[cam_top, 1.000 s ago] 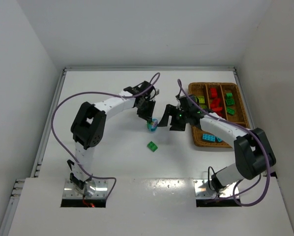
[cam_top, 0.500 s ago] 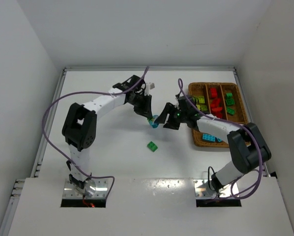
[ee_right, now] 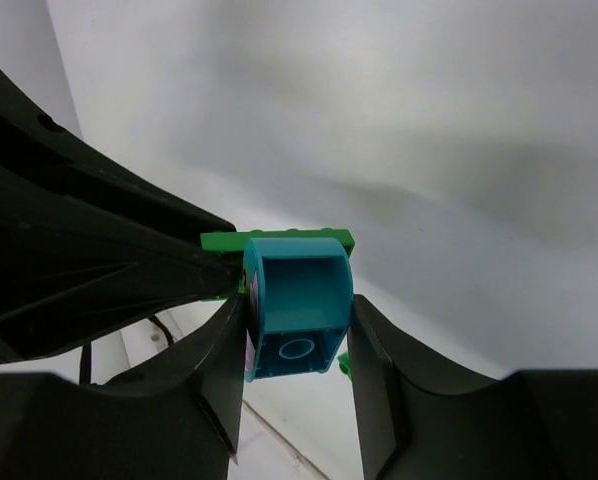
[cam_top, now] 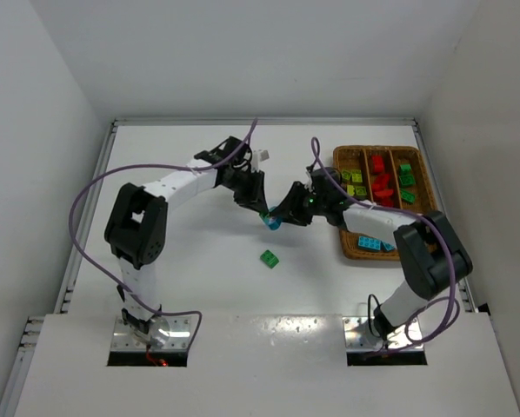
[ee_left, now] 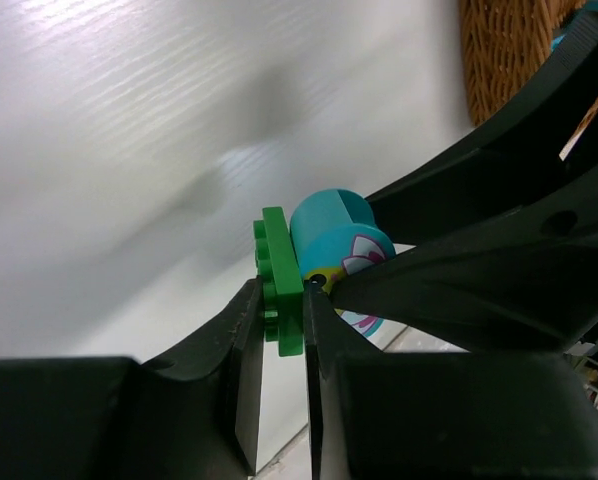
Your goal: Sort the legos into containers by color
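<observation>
Above tabletop (cam_top: pixel 190 252) | left tool (ee_left: pixel 281 322) clenched on green plate (ee_left: pixel 279 262), right tool (ee_right: pixel 297 332) clamps cyan block (ee_right: pixel 297 288) | pull straight apart, grips firm

The cyan brick (ee_right: pixel 297 310) and the green plate (ee_left: pixel 282 285) were smooth, glossy plastic. The left gripper (ee_left: pixel 282 325) had matt black plastic fingers (ee_left: pixel 219 370). The tray (cam_top: pixel 383 148) at right was rough woven wicker. The white table (cam_top: pixel 199 261) shone faintly.

The left gripper's (ee_left: pixel 282 322) black fingers pinch a bright green plate (ee_left: pixel 279 275). The black right gripper (ee_right: pixel 297 325) clamps a cyan brick (ee_right: pixel 297 300) printed with a pink-and-white flower. Near it, the woven tray (cam_top: pixel 351 250) is brown.
</observation>
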You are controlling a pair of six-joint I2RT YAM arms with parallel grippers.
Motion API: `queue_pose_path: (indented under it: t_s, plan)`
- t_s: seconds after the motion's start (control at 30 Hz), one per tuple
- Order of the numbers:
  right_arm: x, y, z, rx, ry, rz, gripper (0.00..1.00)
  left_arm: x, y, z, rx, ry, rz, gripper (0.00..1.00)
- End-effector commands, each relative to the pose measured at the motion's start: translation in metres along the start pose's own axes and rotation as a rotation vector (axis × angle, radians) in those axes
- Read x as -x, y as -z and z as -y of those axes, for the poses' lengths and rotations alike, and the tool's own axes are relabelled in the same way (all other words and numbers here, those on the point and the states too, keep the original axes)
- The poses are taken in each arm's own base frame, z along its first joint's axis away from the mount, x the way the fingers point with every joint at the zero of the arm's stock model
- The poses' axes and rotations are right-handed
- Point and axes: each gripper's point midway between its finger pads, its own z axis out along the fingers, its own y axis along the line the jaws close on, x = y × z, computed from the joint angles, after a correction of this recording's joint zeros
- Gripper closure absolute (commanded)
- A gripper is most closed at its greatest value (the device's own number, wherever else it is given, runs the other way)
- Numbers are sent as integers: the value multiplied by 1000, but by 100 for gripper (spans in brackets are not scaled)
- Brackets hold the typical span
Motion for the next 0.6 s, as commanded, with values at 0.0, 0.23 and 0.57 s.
queue_pose_path:
  t_s: [0.0,0.23,0.57]
  plan:
    - [12,17,-11,-14,33,59,100,21,25,12,-23,-23,104,100]
    - [36,74,39,-226,21,194,100,25,31,-1,-11,2,124,100]
    - [75,220,131,-786,-56,484,100,26,18,32,-71,-50,115,100]
